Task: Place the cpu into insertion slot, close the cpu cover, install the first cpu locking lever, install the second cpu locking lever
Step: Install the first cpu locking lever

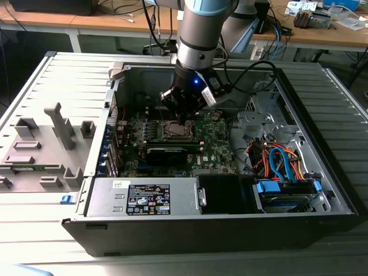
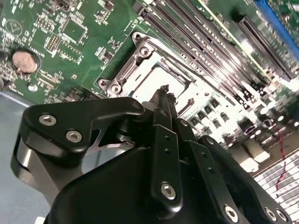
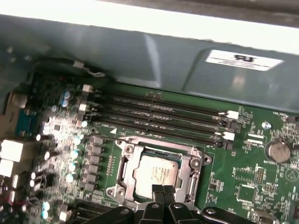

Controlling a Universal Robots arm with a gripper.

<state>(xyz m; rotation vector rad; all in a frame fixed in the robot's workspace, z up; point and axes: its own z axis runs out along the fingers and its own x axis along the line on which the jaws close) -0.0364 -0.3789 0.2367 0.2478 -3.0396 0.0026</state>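
Note:
The cpu (image 3: 156,171), a small square chip with a silvery top, lies flat in the insertion slot (image 1: 175,130) on the green board. The cpu cover (image 3: 125,157), a thin metal frame, lies down around it, so the chip shows through its window. In both wrist views my gripper (image 3: 162,190) hovers just above the chip's edge, its black fingertips pressed together with nothing between them. The second wrist view shows the gripper (image 2: 163,91) over the cpu (image 2: 152,79) and the cover (image 2: 135,63). From the exterior view, the gripper (image 1: 183,119) reaches straight down into the open computer case.
Long memory slots (image 3: 159,116) run beside the socket, and a coin battery (image 3: 277,150) sits on the board. A black rectangular block (image 1: 167,153) lies near the socket. The power supply (image 1: 144,198) and coloured cables (image 1: 282,161) fill the case front. A grey fixture plate (image 1: 40,144) lies at the exterior view's left.

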